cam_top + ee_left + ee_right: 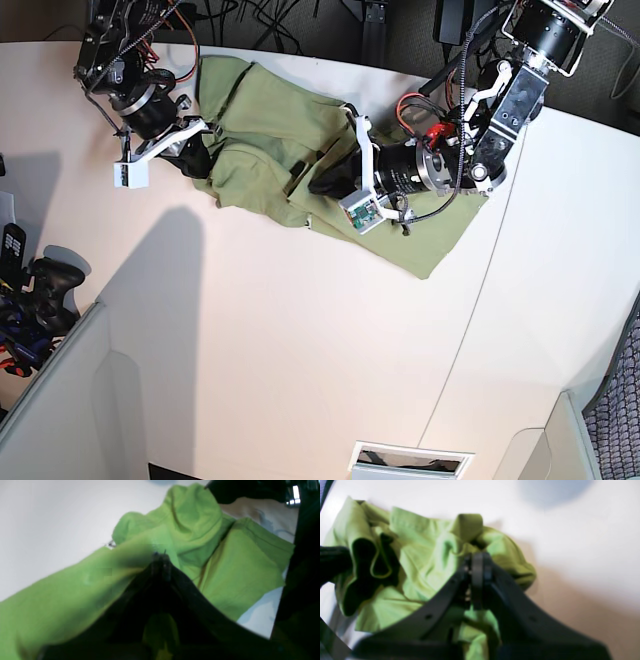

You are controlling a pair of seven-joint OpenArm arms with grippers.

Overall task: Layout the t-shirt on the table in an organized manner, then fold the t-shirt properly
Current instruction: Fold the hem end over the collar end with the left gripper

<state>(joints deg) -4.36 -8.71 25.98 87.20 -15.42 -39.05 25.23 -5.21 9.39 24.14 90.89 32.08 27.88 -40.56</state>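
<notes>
The olive-green t-shirt [260,120] lies crumpled and bunched at the far side of the white table [300,360]. My left gripper [160,555] is shut on a fold of the t-shirt [237,567], and cloth shows between its fingers. In the base view it [325,184] sits near the shirt's middle. My right gripper [477,557] is shut and empty above the t-shirt [420,555]. In the base view it [197,163] is at the shirt's left edge. The shirt's lower right part [430,240] lies flatter under the left arm.
A game controller [45,280] and a dark remote [12,245] lie at the table's left edge. A thin dark seam [500,280] runs down the table at right. A slot [410,460] sits at the near edge. Cables hang at the back.
</notes>
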